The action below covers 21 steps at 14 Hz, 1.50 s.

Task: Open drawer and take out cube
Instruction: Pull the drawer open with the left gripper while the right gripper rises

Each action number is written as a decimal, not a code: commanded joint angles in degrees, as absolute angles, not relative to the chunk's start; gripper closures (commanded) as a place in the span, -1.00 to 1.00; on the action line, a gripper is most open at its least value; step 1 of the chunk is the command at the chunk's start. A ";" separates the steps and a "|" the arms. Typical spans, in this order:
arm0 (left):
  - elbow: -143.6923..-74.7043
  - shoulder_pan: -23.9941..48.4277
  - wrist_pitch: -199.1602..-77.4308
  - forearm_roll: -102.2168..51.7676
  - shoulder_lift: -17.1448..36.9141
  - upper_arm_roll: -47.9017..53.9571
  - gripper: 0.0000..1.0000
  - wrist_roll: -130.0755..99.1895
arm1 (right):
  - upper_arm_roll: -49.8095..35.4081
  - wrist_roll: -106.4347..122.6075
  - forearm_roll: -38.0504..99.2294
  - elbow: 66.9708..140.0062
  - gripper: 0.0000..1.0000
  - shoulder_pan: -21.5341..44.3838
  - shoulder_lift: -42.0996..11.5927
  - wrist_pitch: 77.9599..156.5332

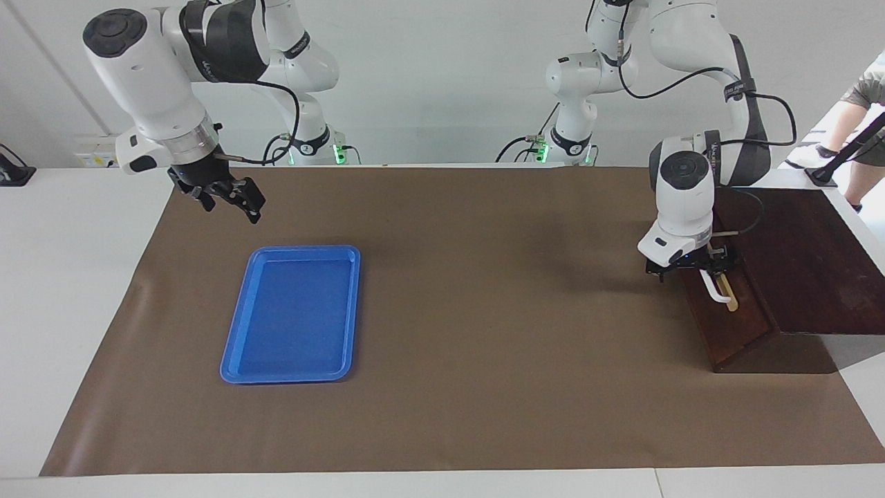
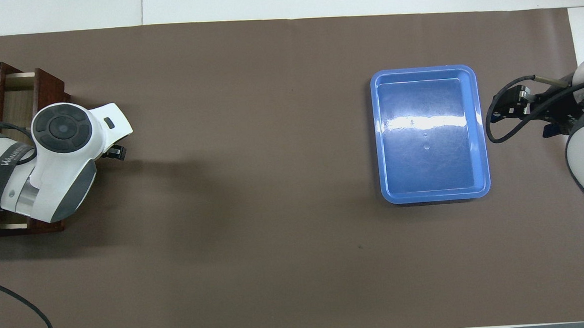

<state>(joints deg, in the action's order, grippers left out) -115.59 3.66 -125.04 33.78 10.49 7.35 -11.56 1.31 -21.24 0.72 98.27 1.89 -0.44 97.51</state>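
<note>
Hooking the handle [image 1: 715, 289] with spread fingers, the left gripper [image 1: 691, 266] has the drawer [image 1: 729, 321] slightly open; the right gripper [image 1: 225, 197] hangs open by the tray [image 1: 290, 315].

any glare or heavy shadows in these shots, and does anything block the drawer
Overhead view: a white glare band runs across the blue tray, and a soft shadow spreads over the brown mat beside the left arm, whose white wrist hides most of the drawer. Facing view: no glare on the tray; the left gripper covers part of the white handle.
</note>
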 commanded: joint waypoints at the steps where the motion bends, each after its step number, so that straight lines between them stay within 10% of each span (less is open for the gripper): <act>1: -112.94 7.72 -121.73 31.82 11.69 6.94 -1.00 -13.62 | 1.05 -22.41 1.67 97.21 -1.00 1.32 -0.53 96.08; 12: -112.06 11.78 -118.05 29.88 11.51 6.77 -1.00 -16.35 | 0.88 -31.35 1.58 96.32 -1.00 2.28 -1.05 96.67; 21: -87.11 6.09 -97.05 20.93 14.24 6.15 -1.00 -17.83 | 0.97 -64.29 14.84 96.77 -1.00 11.15 -8.52 104.76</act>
